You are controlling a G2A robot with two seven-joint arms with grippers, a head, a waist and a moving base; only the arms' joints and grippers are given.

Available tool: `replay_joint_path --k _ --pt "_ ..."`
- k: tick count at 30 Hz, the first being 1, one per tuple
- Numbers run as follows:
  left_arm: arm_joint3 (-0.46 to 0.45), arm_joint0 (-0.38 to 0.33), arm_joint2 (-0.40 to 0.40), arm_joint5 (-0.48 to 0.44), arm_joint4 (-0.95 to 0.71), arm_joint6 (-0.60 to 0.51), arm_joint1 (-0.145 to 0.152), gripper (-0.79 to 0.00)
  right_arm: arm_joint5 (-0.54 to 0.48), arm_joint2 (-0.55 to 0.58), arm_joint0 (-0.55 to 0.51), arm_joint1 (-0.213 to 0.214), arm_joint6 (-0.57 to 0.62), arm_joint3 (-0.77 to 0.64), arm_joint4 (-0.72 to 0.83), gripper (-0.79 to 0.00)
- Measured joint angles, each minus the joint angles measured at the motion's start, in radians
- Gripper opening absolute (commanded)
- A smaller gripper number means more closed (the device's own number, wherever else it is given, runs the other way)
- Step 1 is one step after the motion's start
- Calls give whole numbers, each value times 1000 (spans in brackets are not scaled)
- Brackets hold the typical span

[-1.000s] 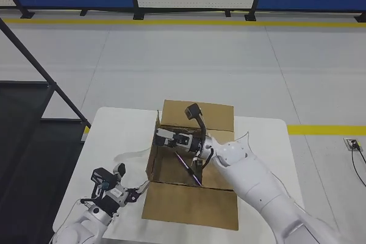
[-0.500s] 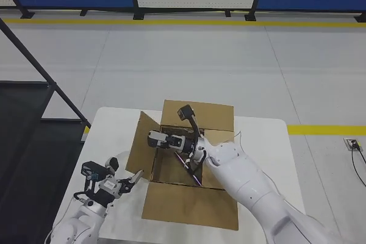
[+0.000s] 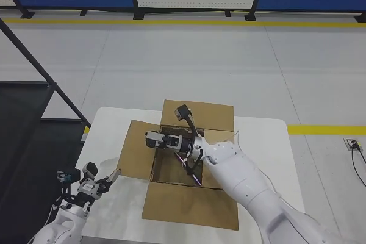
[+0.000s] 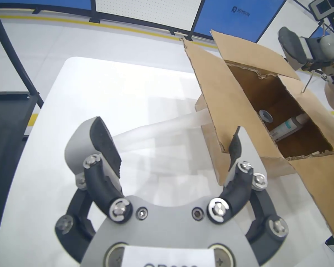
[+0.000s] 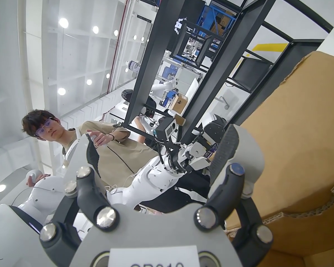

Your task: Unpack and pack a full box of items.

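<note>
- Box point(image 3: 189, 206) sits mid-table, flaps open; a bottle point(image 4: 288, 125) lies flat inside, perhaps against a wall.
- Right gripper point(image 3: 150, 139), jaws spread and empty, hangs at the box's rim, nearer.
- Left gripper point(image 4: 168, 137), jaws spread, sits by the table's left edge.

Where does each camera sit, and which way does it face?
Top view: above the arms, looking down on table and open cardboard box; both arms show.
Left wrist view: low, facing the box across the table; open left gripper shows.
Right wrist view: beside a box flap, tilted upward; open right gripper shows.
Shared: the box.
</note>
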Motion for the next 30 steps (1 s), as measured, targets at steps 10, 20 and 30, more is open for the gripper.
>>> replay_joint_path --k 10,20,30 --pt "64 -46 28 31 37 -62 -2 0 -38 28 -13 19 48 -47 -37 0" --pt "137 -94 56 10 45 -83 -4 0 -143 128 -162 154 -58 -359 -229 0" --pt "82 -81 41 5 57 -56 -2 0 -87 345 -384 274 -40 -673 -321 0"
